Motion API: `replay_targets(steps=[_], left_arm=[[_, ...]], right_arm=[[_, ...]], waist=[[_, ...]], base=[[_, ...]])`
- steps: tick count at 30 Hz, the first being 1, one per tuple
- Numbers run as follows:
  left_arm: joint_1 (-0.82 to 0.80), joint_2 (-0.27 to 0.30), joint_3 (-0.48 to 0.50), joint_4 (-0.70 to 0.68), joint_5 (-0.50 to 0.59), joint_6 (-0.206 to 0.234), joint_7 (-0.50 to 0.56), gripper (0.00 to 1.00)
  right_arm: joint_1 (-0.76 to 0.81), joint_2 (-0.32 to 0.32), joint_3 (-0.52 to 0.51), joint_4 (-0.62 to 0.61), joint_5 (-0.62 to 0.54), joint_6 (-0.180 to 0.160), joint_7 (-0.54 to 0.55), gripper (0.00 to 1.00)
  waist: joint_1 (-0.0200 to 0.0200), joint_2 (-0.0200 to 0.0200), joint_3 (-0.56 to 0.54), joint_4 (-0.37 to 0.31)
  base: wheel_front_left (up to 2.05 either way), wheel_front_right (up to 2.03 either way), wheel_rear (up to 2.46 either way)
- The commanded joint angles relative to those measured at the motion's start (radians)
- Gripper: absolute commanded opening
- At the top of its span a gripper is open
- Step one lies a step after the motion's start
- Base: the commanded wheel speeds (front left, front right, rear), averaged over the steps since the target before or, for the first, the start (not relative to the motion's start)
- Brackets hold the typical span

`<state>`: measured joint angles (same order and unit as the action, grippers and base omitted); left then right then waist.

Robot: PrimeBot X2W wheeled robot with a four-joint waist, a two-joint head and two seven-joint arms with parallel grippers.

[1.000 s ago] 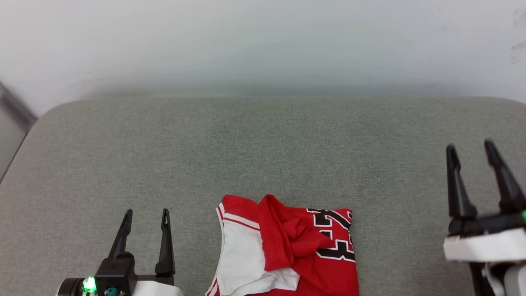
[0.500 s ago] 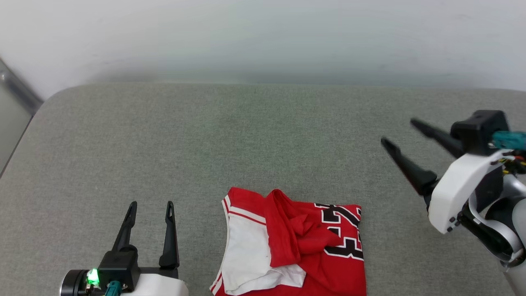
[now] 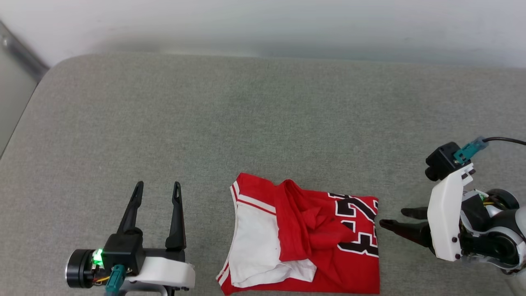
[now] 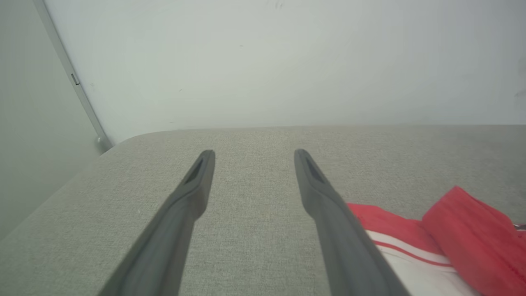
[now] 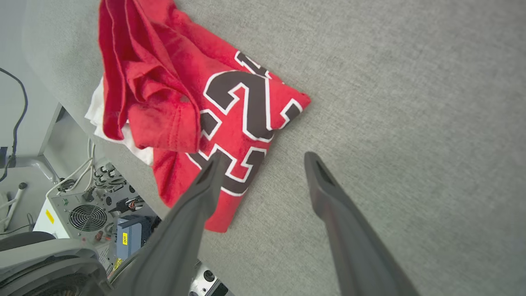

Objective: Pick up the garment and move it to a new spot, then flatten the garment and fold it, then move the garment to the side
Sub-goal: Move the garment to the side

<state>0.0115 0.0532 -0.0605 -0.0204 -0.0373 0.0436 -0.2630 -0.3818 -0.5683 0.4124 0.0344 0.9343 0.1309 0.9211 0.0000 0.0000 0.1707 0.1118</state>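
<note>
The garment (image 3: 304,234) lies crumpled and partly folded at the near edge of the grey padded table (image 3: 263,123): red cloth, a white sleeve on its left, black white-outlined lettering on its right. My right gripper (image 3: 392,218) is open, its fingers pointing left, with the tips just right of the garment's right edge. In the right wrist view the right gripper (image 5: 265,156) has one fingertip over the lettered corner of the garment (image 5: 230,107) and the other over bare table. My left gripper (image 3: 158,185) stands open and empty left of the garment. The left wrist view shows the left gripper (image 4: 253,153) with the garment (image 4: 464,230) at lower right.
A pale wall (image 3: 263,20) rises behind the table's rounded far edge. A metal strip (image 3: 20,53) runs along the wall at the far left. Below the near table edge, the right wrist view shows the robot's base with a fan and cables (image 5: 82,209).
The camera has tilted down, so the whole picture shifted up. My right arm swung from pointing up at the far right to pointing left, low beside the garment's right edge. The left gripper stayed put.
</note>
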Motion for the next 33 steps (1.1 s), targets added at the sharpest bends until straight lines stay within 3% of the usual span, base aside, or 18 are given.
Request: replay_targets(steps=[1, 17, 18, 19, 28, 33], left_arm=[[-0.015, -0.001, -0.003, 0.000, 0.000, -0.004, -0.002, 1.00], [-0.094, -0.003, -0.032, 0.012, -0.013, 0.006, -0.002, 1.00], [-0.095, -0.004, -0.033, 0.013, -0.014, 0.008, -0.002, 1.00], [-0.096, -0.004, -0.034, 0.015, -0.016, 0.009, -0.002, 1.00], [-0.051, -0.003, -0.022, 0.022, -0.022, 0.020, -0.002, 1.00], [-0.017, -0.003, -0.007, 0.019, -0.027, 0.027, -0.002, 1.00]], right_arm=[[0.010, 0.005, 0.004, 0.008, 0.004, 0.000, 0.005, 1.00], [0.049, 0.091, 0.154, 0.178, 0.008, -0.001, -0.077, 1.00], [0.046, 0.092, 0.162, 0.183, 0.006, -0.001, -0.091, 0.45], [0.041, 0.092, 0.168, 0.185, 0.007, -0.001, -0.103, 0.00], [-0.054, 0.047, 0.175, 0.125, 0.061, 0.000, -0.199, 0.00], [-0.100, -0.019, 0.201, 0.039, 0.059, 0.000, -0.215, 0.00]], waist=[[0.0000, 0.0000, 0.025, 0.016], [0.0000, 0.0000, 0.126, 0.081], [0.0000, 0.0000, 0.125, 0.082], [0.0000, 0.0000, 0.123, 0.083], [0.0000, 0.0000, 0.039, 0.054], [0.0000, 0.0000, -0.018, 0.004]], base=[[0.00, 0.00, 0.00], [0.00, 0.00, 0.00], [0.00, 0.00, 0.00], [0.00, 0.00, 0.00], [0.00, 0.00, 0.00], [0.00, 0.00, 0.00]])
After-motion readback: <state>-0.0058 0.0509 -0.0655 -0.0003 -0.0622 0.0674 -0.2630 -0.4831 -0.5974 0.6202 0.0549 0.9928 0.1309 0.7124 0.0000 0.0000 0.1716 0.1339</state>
